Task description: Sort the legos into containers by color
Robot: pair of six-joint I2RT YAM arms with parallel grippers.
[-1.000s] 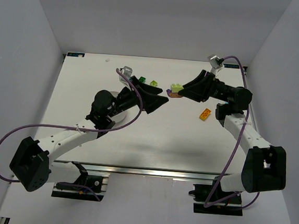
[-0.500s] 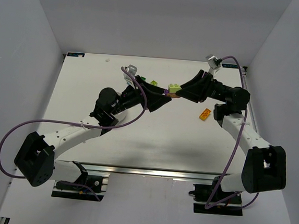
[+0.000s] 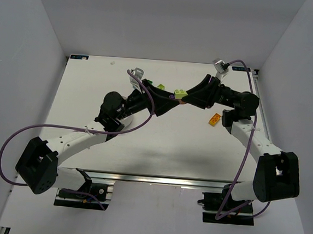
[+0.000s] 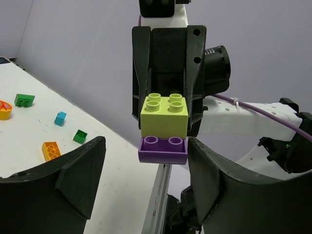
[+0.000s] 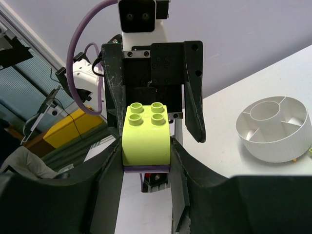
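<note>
A lime-yellow lego (image 5: 146, 134) sits stacked on a flat purple lego (image 4: 163, 150), held in the air. My right gripper (image 5: 146, 146) is shut on the lime one's sides. My left gripper (image 4: 145, 151) faces it head-on, open, with its jaws on either side of the purple lego. The right-hand finger (image 4: 214, 175) is next to the brick and the left-hand finger (image 4: 83, 170) stands well off it. In the top view both grippers meet above the table's far middle, around the lime lego (image 3: 178, 92). The white divided bowl (image 5: 273, 148) stands on the table behind.
Loose legos lie on the table: an orange one (image 3: 215, 119) at the right, a lime one (image 3: 161, 87) and a dark green one (image 3: 148, 83) at the back. The left wrist view shows green (image 4: 24, 100), cyan (image 4: 60, 118), green (image 4: 80, 136) and orange (image 4: 50, 150) bricks.
My left gripper has moved slightly right to meet the held stack, and its jaws have narrowed. My right gripper has shifted slightly left with the stack.
</note>
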